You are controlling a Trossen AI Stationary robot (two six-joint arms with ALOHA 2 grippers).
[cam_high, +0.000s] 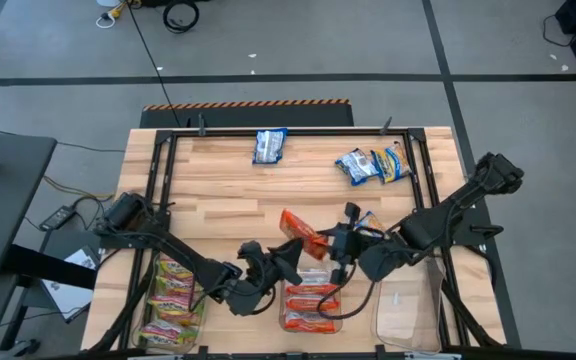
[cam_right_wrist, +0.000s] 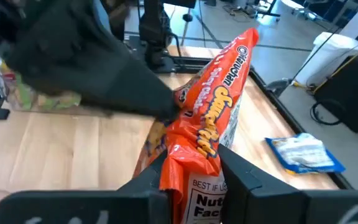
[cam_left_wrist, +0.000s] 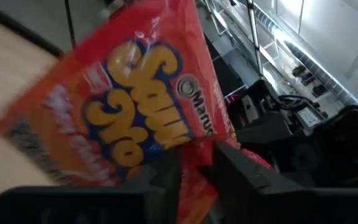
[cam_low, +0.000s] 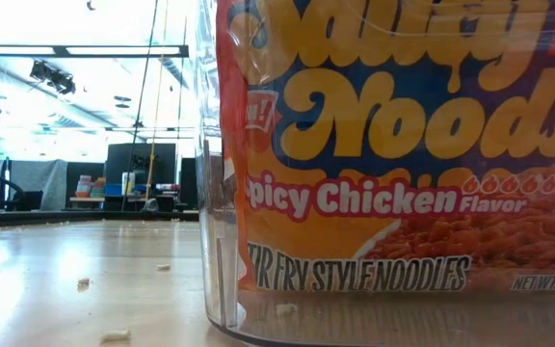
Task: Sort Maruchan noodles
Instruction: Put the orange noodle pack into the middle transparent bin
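An orange packet [cam_high: 303, 233] sits at the centre of the high view, held off the table between the two grippers, just above the middle bin [cam_high: 311, 308]. In the right wrist view the right gripper [cam_right_wrist: 194, 177] has its fingers narrowed onto the packet's crimped end, and the packet [cam_right_wrist: 213, 109] stands up from them. In the left wrist view the left gripper [cam_left_wrist: 194, 171] has its fingers close together with the packet's [cam_left_wrist: 135, 106] edge running between them; whether they pinch it or have just let go I cannot tell.

My reading is a hand-over of one orange packet from arm to arm, on its way to the middle bin, which already holds orange packets [cam_high: 310, 300]. The next move calls for one gripper to release fully while the other carries the packet over that bin and drops it.

Outward: the left bin [cam_high: 171, 300] at lower left holds green-yellow packets; the right bin [cam_high: 405, 312] at lower right looks empty. A blue packet [cam_high: 269, 146] lies at top centre and two more [cam_high: 373, 164] at upper right, on the table [cam_high: 218, 200].

The low view is mostly filled by the middle bin's wall and an orange packet [cam_low: 403, 145] pressed against it, so neither gripper shows there. In the high view the fingertips are too tangled to separate.
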